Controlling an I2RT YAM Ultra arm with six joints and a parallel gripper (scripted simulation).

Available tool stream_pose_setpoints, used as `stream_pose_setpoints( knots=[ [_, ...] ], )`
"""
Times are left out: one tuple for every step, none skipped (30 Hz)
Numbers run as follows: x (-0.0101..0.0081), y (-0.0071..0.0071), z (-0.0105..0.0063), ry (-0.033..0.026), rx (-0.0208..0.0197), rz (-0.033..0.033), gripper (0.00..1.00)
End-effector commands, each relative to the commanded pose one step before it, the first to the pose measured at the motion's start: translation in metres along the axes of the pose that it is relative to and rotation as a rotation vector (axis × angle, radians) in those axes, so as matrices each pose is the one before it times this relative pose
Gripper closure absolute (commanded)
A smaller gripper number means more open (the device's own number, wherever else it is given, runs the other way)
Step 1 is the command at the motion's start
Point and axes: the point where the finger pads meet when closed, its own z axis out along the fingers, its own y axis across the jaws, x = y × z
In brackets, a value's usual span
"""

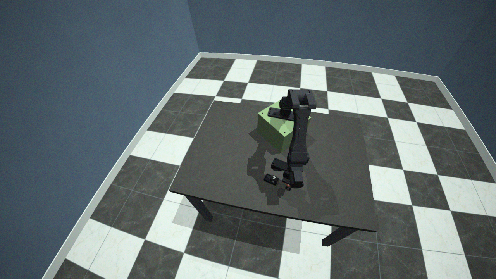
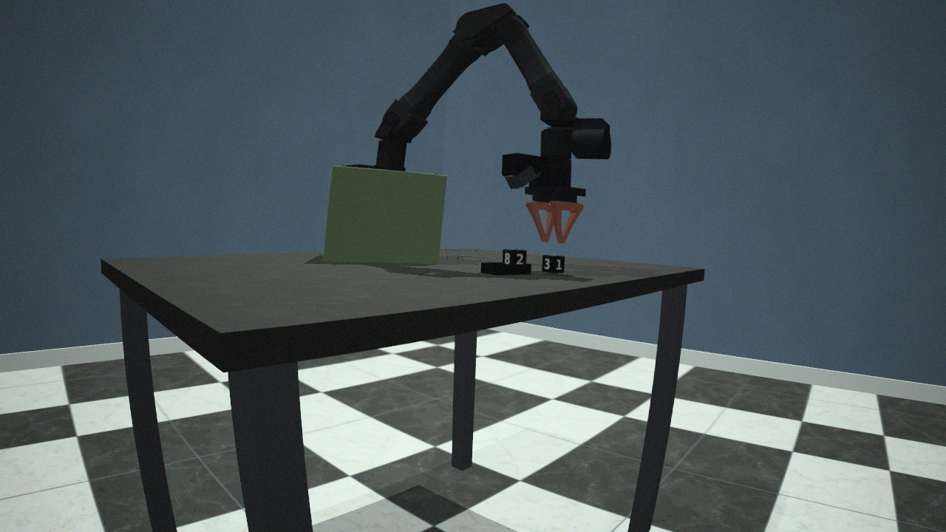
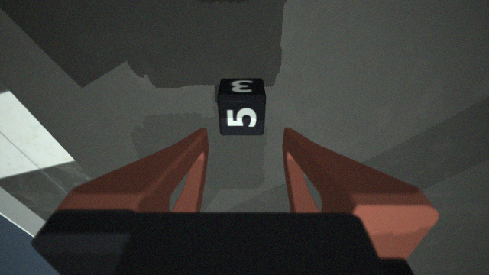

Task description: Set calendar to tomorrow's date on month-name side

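Observation:
A black cube [image 2: 553, 264] [image 3: 241, 107] [image 1: 287, 186] lies alone on the dark table [image 2: 330, 291], to the right of the tray. Its top shows 5 in the wrist view; its sides show 3 and 1 in the exterior view. The black tray [image 2: 494, 268] [image 1: 267, 178] holds the other cube [image 2: 514, 258] [image 1: 274, 178], whose sides show 8 and 2 and whose top shows 7. My gripper [image 2: 554, 240] [image 3: 245, 137] hangs open and empty above the lone cube, its orange fingers to either side of it. The month's name is not readable.
The green pedestal [image 2: 384, 215] [image 1: 274, 130] that bears the arm's base stands at the back of the table. The arm's shadow falls around the tray. The table's front edge [image 1: 270, 211] is near the cubes.

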Motion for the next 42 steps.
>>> stream_pose_setpoints(
  knots=[
    [0.00248,0.00514,-0.00111,0.00820,-0.02005,-0.00015,0.55],
    [0.00002,-0.00002,0.00132,0.00000,0.00001,0.00000,0.55],
    [0.00002,-0.00002,0.00126,0.00000,0.00001,0.00000,0.55],
    [0.00002,-0.00002,0.00120,0.00000,0.00001,0.00000,0.55],
    [0.00000,0.00000,0.00000,0.00000,0.00000,0.00000,0.55],
    [0.00000,0.00000,0.00000,0.00000,0.00000,0.00000,0.55],
    [0.00002,-0.00001,0.00112,0.00000,0.00000,0.00000,0.55],
    [0.00002,-0.00001,0.00105,0.00000,0.00000,0.00000,0.55],
    [0.00002,-0.00002,0.00098,0.00000,0.00000,0.00000,0.55],
    [0.00001,-0.00002,0.00091,0.00000,0.00000,0.00000,0.55],
    [0.00002,-0.00001,0.00082,0.00000,0.00000,0.00000,0.55],
    [0.00001,-0.00001,0.00074,0.00000,0.00000,0.00000,0.55],
    [0.00001,-0.00001,0.00066,0.00000,0.00000,0.00000,0.55],
    [0.00001,-0.00001,0.00059,0.00000,0.00000,0.00000,0.55],
    [0.00001,-0.00001,0.00051,0.00000,0.00000,0.00000,0.55],
    [0.00001,-0.00001,0.00043,0.00000,0.00000,0.00000,0.55],
    [0.00001,-0.00001,0.00036,0.00000,0.00000,0.00000,0.55],
    [0.00000,-0.00001,0.00029,0.00000,0.00000,0.00000,0.55],
    [0.00000,0.00000,0.00023,0.00000,0.00000,0.00000,0.55],
    [0.00000,0.00000,0.00017,0.00000,0.00000,0.00000,0.55],
    [0.00000,0.00000,0.00012,0.00000,0.00000,0.00000,0.55],
    [0.00000,0.00000,0.00000,0.00000,0.00000,0.00000,0.55],
    [0.00000,0.00000,0.00000,0.00000,0.00000,0.00000,0.55],
    [0.00000,0.00000,0.00007,0.00000,0.00000,0.00000,0.55],
    [0.00000,0.00000,0.00004,0.00000,0.00000,0.00000,0.55],
    [0.00000,0.00000,0.00001,0.00000,0.00000,0.00000,0.55],
    [0.00000,0.00000,0.00000,0.00000,0.00000,0.00000,0.55],
    [0.00000,0.00000,0.00000,0.00000,0.00000,0.00000,0.55],
    [0.00000,0.00000,0.00000,0.00000,0.00000,0.00000,0.55],
    [0.00000,0.00000,0.00000,0.00000,0.00000,0.00000,0.55],
    [0.00000,0.00000,0.00000,0.00000,0.00000,0.00000,0.55],
    [0.00000,0.00000,0.00000,0.00000,0.00000,0.00000,0.55],
    [0.00000,0.00000,0.00000,0.00000,0.00000,0.00000,0.55],
    [0.00000,0.00000,0.00000,0.00000,0.00000,0.00000,0.55],
    [0.00000,0.00000,0.00000,0.00000,0.00000,0.00000,0.55],
    [0.00000,0.00000,0.00000,0.00000,0.00000,0.00000,0.55],
    [0.00000,0.00000,0.00000,0.00000,0.00000,0.00000,0.55],
    [0.00000,0.00000,0.00000,0.00000,0.00000,0.00000,0.55],
    [0.00000,0.00000,0.00000,0.00000,0.00000,0.00000,0.55],
    [0.00000,0.00000,0.00000,0.00000,0.00000,0.00000,0.55],
    [0.00000,0.00000,0.00000,0.00000,0.00000,0.00000,0.55],
    [0.00000,0.00000,0.00000,0.00000,0.00000,0.00000,0.55]
  ],
)
